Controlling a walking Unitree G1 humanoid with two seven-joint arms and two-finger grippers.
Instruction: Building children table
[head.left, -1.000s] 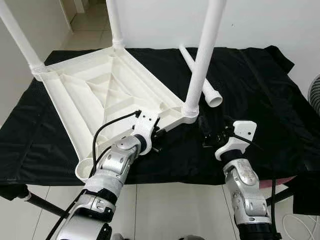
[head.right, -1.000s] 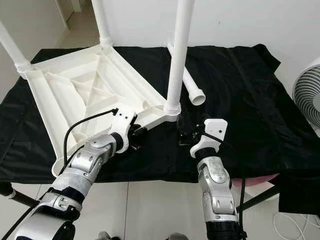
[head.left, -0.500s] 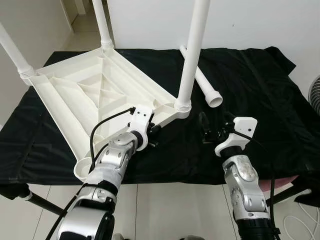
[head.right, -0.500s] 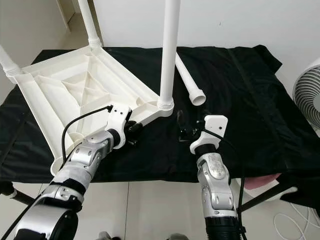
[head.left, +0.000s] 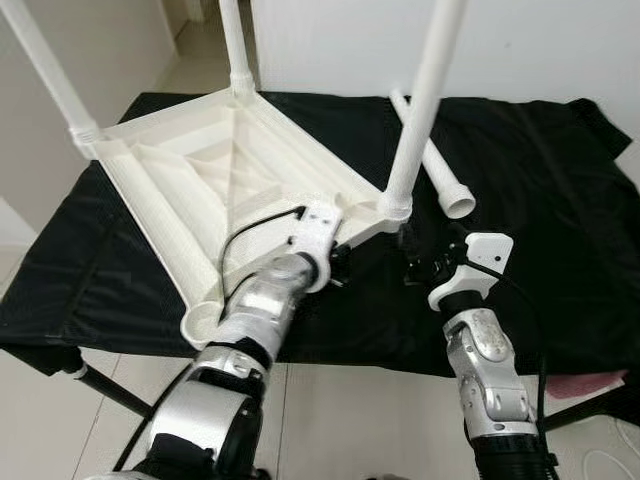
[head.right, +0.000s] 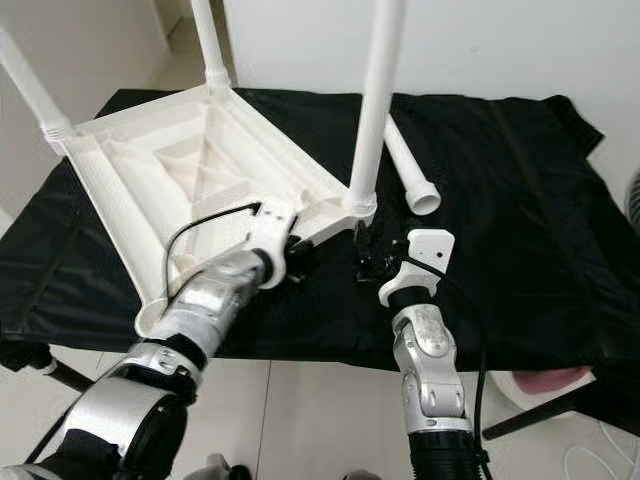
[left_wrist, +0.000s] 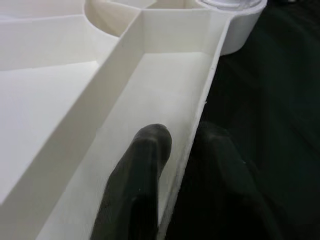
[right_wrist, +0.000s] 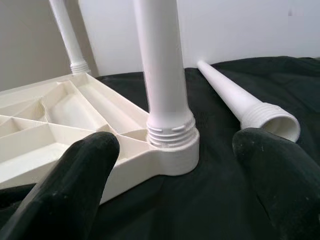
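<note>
Head views: inverted tabletop (head.left: 220, 175) on black-draped surface (head.left: 560, 200), three legs fitted, fourth leg (head.left: 432, 160) loose beside it, one socket (head.left: 200, 322) empty.

Left wrist: left pincer (left_wrist: 172, 165) straddles the tabletop rim.

Right wrist: right pincer (right_wrist: 180, 175) spread, facing fitted leg (right_wrist: 162, 75).

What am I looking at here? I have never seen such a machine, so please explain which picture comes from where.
This is a humanoid robot with two silver arms ending in black two-finger grippers. Two pictures come from its head, looking down; two come from cameras on its wrists. On the black cloth lies a white plastic children's table, upside down, with three legs screwed in. A fourth leg lies loose beside it. The left gripper straddles the table's rim, one finger each side. The right gripper is open, close to the nearest screwed-in leg.
</note>
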